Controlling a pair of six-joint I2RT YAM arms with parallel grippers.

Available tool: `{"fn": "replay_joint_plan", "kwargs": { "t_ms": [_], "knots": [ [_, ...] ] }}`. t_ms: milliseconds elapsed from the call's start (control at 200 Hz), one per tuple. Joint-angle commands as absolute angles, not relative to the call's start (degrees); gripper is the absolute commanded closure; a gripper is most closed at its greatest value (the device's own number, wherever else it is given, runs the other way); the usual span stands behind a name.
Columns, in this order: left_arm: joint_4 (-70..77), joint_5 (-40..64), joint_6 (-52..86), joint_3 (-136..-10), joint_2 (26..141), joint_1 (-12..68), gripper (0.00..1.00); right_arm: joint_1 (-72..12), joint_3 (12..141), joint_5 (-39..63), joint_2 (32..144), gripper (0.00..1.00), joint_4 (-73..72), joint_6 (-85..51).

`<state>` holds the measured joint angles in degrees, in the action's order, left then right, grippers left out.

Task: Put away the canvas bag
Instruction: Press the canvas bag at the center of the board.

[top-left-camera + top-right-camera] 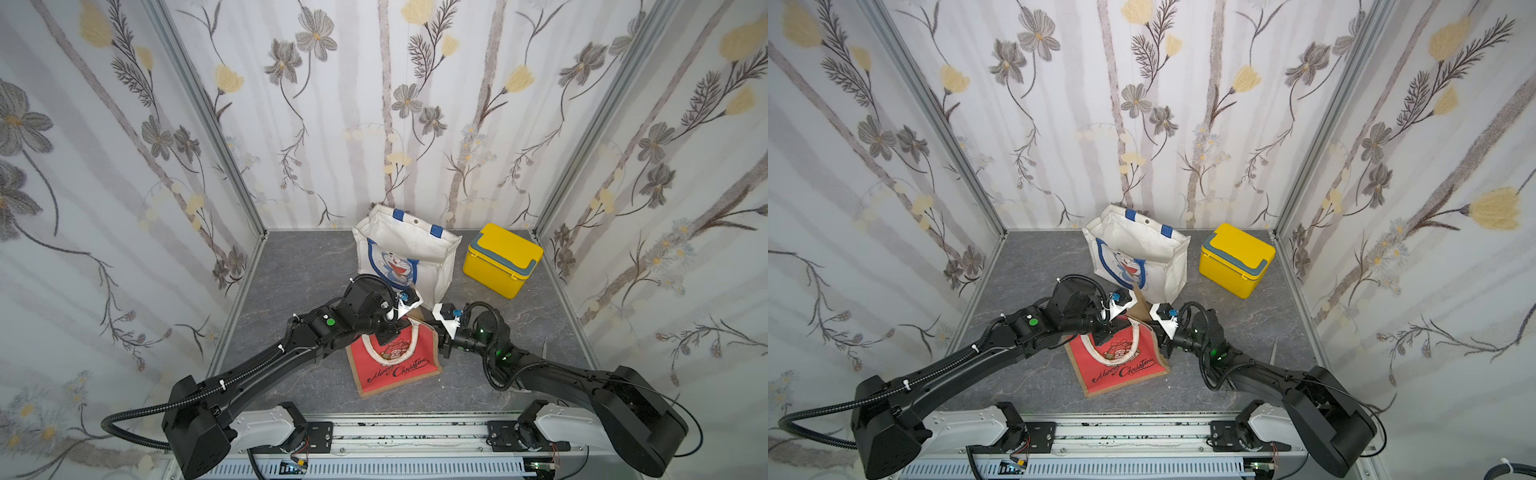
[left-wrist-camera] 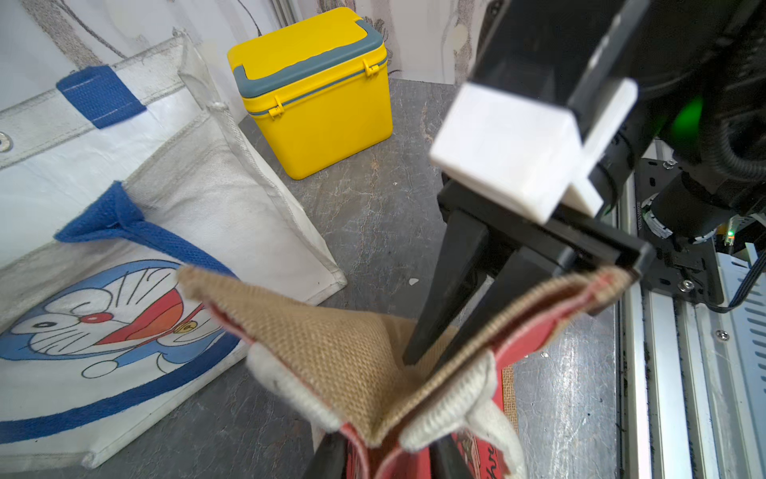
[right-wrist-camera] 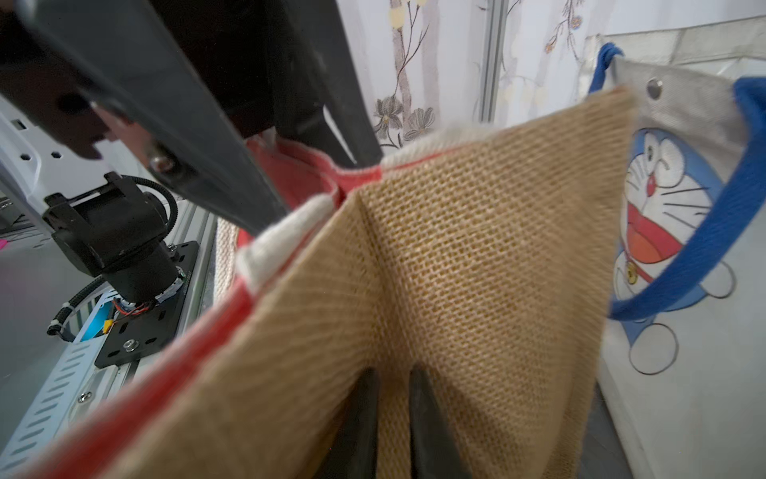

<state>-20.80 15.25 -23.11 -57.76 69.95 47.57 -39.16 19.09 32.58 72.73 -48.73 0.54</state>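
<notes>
- While both arms meet over the middle of the table (image 1: 299, 270), the red bag (image 1: 395, 370) sits just inside the front edge, with its base on the surface and its top rim raised between them.
- The left gripper (image 2: 385, 456) is clenched on the red-and-white rim, with cloth bunched between its fingers.
- The right gripper (image 3: 393, 398) is pushing into the burlap side fold, its fingers nearly together.
- The white tote (image 1: 399, 245) stands open-mouthed toward the back edge, just behind the red bag. A yellow box (image 1: 503, 257) sits near the back right corner.
- Step in hand, as I judge it: tucking the red bag's side fold inward with the right gripper while the left holds the rim.
- The next move likely calls for opening the right gripper and drawing it back from the fold.
</notes>
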Motion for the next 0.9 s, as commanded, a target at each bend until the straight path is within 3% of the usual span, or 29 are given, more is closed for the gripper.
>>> {"fn": "replay_joint_plan", "kwargs": {
  "t_ms": [0, 70, 200, 255, 310, 400, 520, 659, 719, 894],
  "knots": [
    [-18.56, 16.62, -25.47, -58.87, 70.76, 47.63, 0.69, -39.57, 16.48, 31.79, 77.19, 0.87, -60.77, -0.41],
    [-19.52, 16.56, -25.66, -59.44, 71.48, 47.64, 0.72, -39.30, 14.81, 31.13, 80.73, 0.89, -66.02, -0.97],
    [-21.09, 16.19, -25.75, -59.90, 71.88, 47.63, 0.87, -39.05, 13.35, 29.75, 84.15, 0.90, -70.87, -1.76],
    [-20.84, 15.38, -25.83, -59.53, 71.86, 47.63, 0.89, -38.94, 12.71, 29.12, 83.28, 0.90, -71.45, -2.11],
    [-20.74, 14.34, -26.09, -59.08, 71.47, 47.64, 1.00, -38.61, 12.24, 28.47, 81.30, 0.89, -70.47, -2.04],
    [-20.74, 13.80, -26.60, -58.54, 70.21, 47.47, 1.00, -37.22, 11.76, 26.68, 76.10, 0.86, -65.58, -1.78],
    [-21.88, 13.47, -26.85, -58.72, 69.64, 47.29, 1.00, -33.62, 11.06, 25.84, 67.36, 0.65, -57.78, -0.88],
    [-22.04, 15.73, -26.88, -58.36, 68.17, 46.76, 1.00, -31.47, 9.50, 25.90, 56.04, 0.26, -52.87, 0.24],
    [-22.57, 15.92, -26.97, -58.53, 67.87, 46.50, 1.00, -31.48, 9.36, 26.35, 51.98, 0.15, -51.00, 0.13],
    [-24.84, 16.07, -27.99, -59.50, 68.59, 46.17, 1.00, -31.35, 10.80, 27.94, 45.17, 0.10, -42.65, 4.21]
  ]
}}
